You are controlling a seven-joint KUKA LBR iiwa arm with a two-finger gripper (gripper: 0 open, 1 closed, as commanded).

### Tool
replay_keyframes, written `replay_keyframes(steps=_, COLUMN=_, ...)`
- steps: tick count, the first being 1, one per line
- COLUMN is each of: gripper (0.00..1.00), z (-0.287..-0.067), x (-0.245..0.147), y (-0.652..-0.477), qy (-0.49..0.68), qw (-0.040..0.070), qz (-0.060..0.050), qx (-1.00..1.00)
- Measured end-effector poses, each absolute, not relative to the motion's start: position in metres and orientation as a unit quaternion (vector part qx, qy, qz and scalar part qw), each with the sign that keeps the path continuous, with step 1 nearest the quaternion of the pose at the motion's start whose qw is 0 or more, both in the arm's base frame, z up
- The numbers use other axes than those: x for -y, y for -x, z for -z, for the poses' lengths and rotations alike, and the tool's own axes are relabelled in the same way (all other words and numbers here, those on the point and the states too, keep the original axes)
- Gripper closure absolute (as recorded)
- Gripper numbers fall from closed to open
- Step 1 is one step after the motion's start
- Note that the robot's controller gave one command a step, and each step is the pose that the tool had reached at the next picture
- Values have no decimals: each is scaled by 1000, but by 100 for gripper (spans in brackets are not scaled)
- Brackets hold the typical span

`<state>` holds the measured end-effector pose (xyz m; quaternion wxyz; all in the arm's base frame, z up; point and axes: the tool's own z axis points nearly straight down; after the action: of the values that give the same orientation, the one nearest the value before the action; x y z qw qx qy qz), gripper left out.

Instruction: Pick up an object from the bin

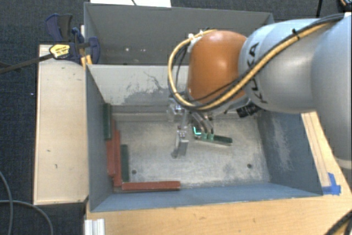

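Five bars are hugging the bin's (pixel 97 118) left wall and front-left corner, three red bars (pixel 148 186) and two green bars (pixel 124 161), all well apart from the gripper (pixel 181 146), which is hanging over mid-floor; whether it is open or closed I cannot tell. A small green strip (pixel 219 140) is lying just right of it, long axis running left to right, left end tucked under the gripper. Bare floor is stretching toward the right and front walls.

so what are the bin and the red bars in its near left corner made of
bin: grey sheet metal by the look, matte, with pale scuffs on the back wall. red bars: flat, dull reddish-brown strips, maybe painted wood or plastic; unclear.
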<state>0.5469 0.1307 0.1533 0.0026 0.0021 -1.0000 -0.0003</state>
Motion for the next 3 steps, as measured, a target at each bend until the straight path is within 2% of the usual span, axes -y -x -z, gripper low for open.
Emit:
replay_keyframes(steps=1, gripper=0, z=-69, x=-54, y=-591, qy=-190, qw=0, qz=-1, qx=982)
replay_keyframes(steps=2, gripper=0, z=-70, x=25, y=-568, qy=-190, qw=0, qz=-1, qx=982)
replay_keyframes(steps=3, gripper=100, z=-71, x=20, y=-569, qy=-190, qw=-1, qz=0, qx=982)
